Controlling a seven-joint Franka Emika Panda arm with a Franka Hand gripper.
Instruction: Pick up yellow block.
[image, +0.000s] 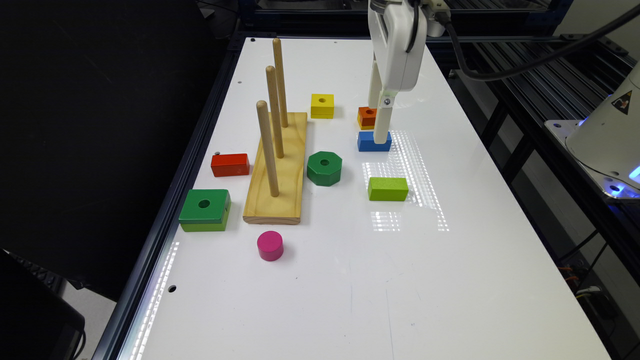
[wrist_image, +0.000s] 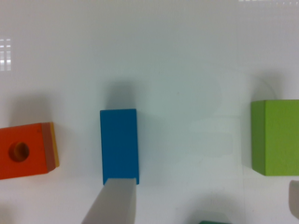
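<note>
I see the gripper (image: 381, 131) hanging low over the white table (image: 450, 280), right at the blue block (image: 374, 141). In the wrist view 1 finger (wrist_image: 113, 203) reaches the near end of the blue block (wrist_image: 120, 145) and the other finger (wrist_image: 294, 198) sits far across, just below the lime-green block (wrist_image: 275, 137). So I read the jaws as spread wide, with nothing pinched between them.

The yellow block (image: 322, 106) is not under the gripper. It lies flat on the table, hole up, well apart from the blue block, toward the exterior view's left and farther up the table. It rests just beside the far end of the wooden peg base (image: 280, 170), on the base's blue-block side, and touches nothing.

The orange cube (image: 366, 118), with its yellow bottom layer, stands just behind the blue block; in the wrist view I see it (wrist_image: 25, 150) near the blue block but apart from it. The lime-green block (image: 388, 189) lies nearer the camera than the blue block, apart from it. The dark green octagon (image: 324, 168) sits between the blue block and the peg base. I count 3 pegs (image: 274, 112) upright on that base.
</note>
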